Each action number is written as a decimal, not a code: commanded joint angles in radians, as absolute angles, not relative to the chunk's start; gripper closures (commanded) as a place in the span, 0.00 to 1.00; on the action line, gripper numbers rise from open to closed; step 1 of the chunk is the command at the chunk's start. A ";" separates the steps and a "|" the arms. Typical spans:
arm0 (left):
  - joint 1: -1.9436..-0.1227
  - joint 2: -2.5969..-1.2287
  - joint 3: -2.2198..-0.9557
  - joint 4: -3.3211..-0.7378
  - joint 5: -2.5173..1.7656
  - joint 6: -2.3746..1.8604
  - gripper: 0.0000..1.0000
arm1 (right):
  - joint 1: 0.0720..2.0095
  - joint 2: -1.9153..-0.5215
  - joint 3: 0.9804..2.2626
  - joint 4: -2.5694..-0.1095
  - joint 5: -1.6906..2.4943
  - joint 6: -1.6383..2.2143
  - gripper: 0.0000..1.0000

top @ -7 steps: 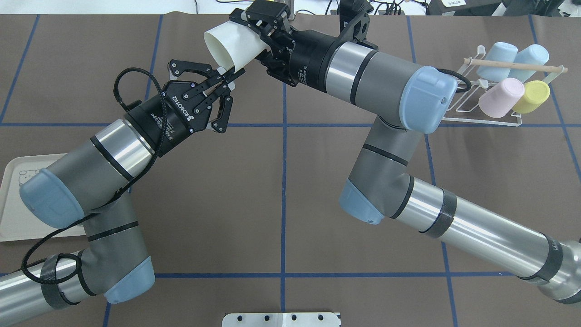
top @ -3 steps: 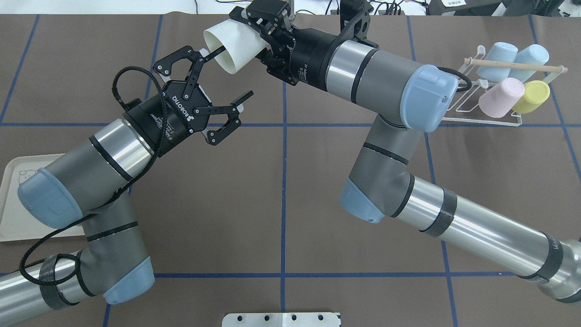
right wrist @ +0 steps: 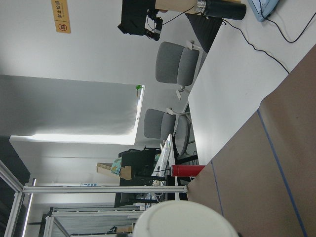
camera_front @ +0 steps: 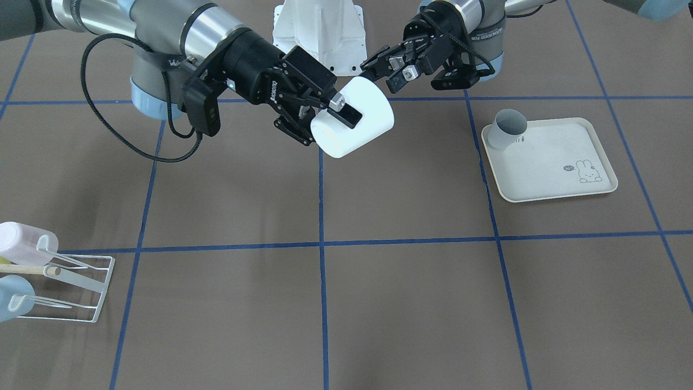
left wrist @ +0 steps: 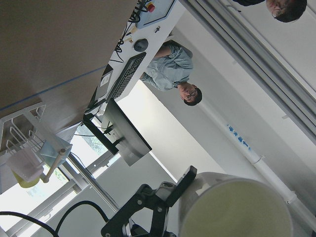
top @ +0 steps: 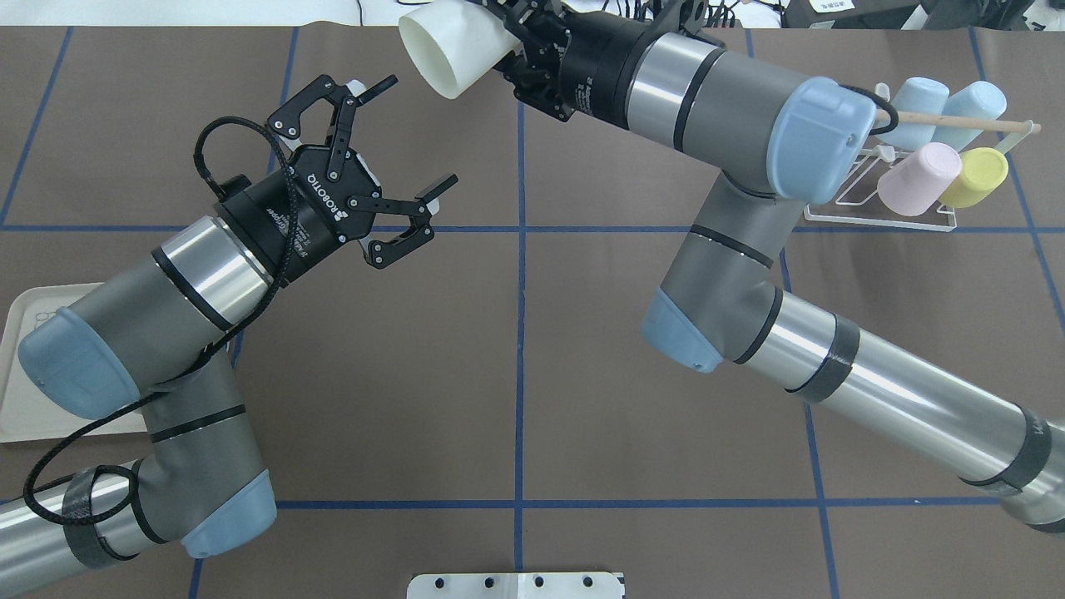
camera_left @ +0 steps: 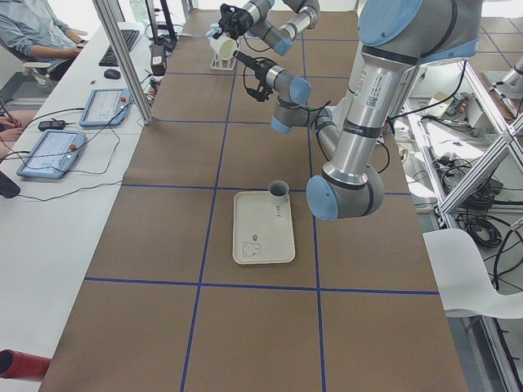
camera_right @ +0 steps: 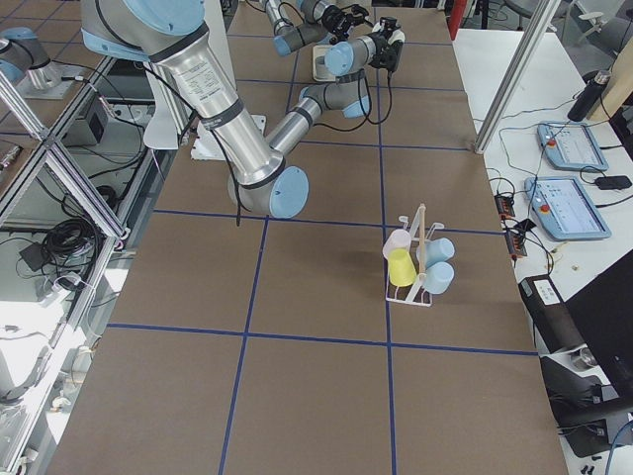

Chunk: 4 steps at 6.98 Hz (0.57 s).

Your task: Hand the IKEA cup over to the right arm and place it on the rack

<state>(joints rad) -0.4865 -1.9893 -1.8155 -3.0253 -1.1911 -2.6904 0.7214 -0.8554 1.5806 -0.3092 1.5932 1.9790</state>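
The white IKEA cup hangs on its side above the table's far middle, its mouth turned toward my left gripper. My right gripper is shut on the cup's closed end; one black finger lies along the cup's outer wall. My left gripper stands open, apart from the cup, with nothing in it. It also shows open in the front view. The white wire rack with its wooden dowel stands at the far right. The left wrist view looks up at the cup.
The rack bears two pale blue cups, a pink cup and a yellow cup. A cream rabbit tray on my left side carries a grey cup. People sit at a desk beyond the table.
My left gripper, shut on the cup's rim a second ago, opened and stayed nearly in place. The right gripper moved the cup farther away from me and to the right.
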 commanded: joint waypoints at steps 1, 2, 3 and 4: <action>-0.488 -1.944 -1.822 -3.005 -1.190 -2.433 0.00 | 0.811 -0.893 1.577 -0.313 1.672 1.929 1.00; -0.488 -1.886 -1.831 -2.985 -1.192 -2.324 0.00 | 0.830 -0.937 1.578 -0.313 1.689 1.843 1.00; -0.489 -1.832 -1.854 -2.973 -1.224 -2.231 0.00 | 0.841 -0.974 1.578 -0.314 1.689 1.753 1.00; -0.489 -1.769 -1.906 -2.942 -1.229 -2.150 0.00 | 0.868 -1.015 1.582 -0.319 1.706 1.687 1.00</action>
<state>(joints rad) -0.4889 -1.8388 -1.8601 -2.9710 -1.2151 -2.2550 0.8407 -0.9675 1.5791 -0.3151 1.6898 1.7737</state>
